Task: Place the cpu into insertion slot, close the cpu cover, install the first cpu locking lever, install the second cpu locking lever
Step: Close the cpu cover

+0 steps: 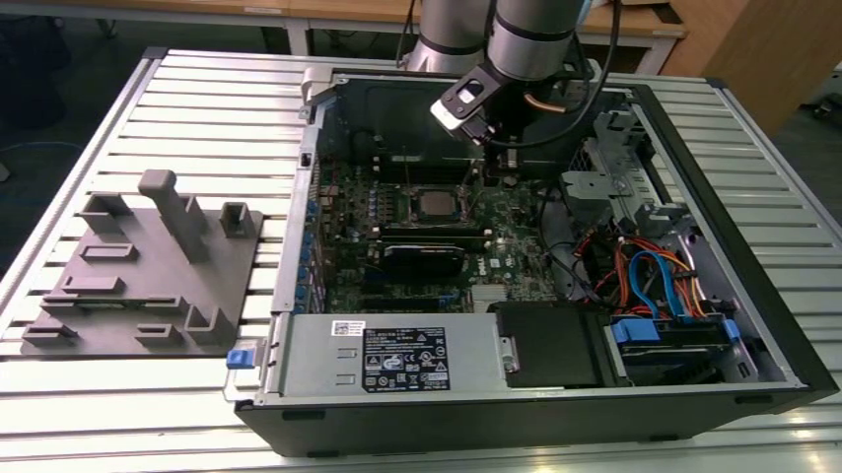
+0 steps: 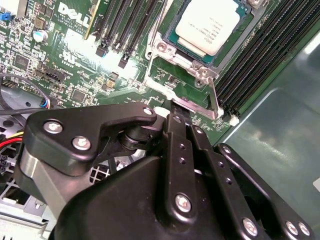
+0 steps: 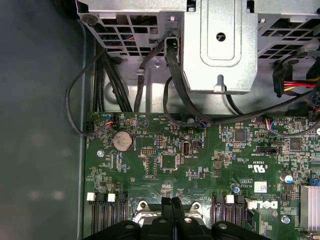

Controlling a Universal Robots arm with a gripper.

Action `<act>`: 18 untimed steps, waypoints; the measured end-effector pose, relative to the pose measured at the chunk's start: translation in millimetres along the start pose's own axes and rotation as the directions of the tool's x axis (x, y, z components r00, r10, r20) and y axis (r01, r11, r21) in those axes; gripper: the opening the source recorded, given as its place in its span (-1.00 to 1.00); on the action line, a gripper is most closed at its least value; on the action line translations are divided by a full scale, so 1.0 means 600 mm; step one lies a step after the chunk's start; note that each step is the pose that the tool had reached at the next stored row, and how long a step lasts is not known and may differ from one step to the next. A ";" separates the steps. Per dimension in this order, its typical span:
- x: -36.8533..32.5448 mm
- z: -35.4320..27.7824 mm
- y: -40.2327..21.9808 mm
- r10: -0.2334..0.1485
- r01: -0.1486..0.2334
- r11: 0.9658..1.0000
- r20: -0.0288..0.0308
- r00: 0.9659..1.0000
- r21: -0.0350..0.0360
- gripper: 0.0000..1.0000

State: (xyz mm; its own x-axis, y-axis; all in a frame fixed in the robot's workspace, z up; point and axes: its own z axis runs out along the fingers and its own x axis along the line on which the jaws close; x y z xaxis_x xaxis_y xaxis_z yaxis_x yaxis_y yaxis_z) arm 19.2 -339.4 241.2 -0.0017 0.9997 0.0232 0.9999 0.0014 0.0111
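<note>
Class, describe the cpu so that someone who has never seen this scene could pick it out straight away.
Look inside the open black computer case at the green motherboard. Near its middle, a silvery metal frame surrounds the cpu. It is the one flat, pale silver-grey square there, unlike the long black memory slots beside it.

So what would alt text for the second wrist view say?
A black gripper, shut, points its tip at the edge of the insertion slot, where the silver cpu already sits. Green motherboard and long black memory slots surround it.
</note>
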 end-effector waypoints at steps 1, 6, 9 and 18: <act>0.000 0.000 0.000 0.000 0.000 1.000 0.000 1.000 0.000 -0.79; 0.000 0.000 -0.002 0.000 0.000 1.000 0.000 1.000 0.000 -0.79; 0.000 0.000 -0.003 0.000 0.000 1.000 0.000 1.000 0.000 -0.79; 0.000 0.000 -0.003 0.000 0.000 1.000 0.000 1.000 0.000 -0.79</act>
State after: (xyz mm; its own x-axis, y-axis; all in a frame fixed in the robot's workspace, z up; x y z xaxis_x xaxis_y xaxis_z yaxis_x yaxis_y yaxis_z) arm 17.1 -339.4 241.1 -0.0016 0.9997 0.0233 0.9999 0.0014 0.0111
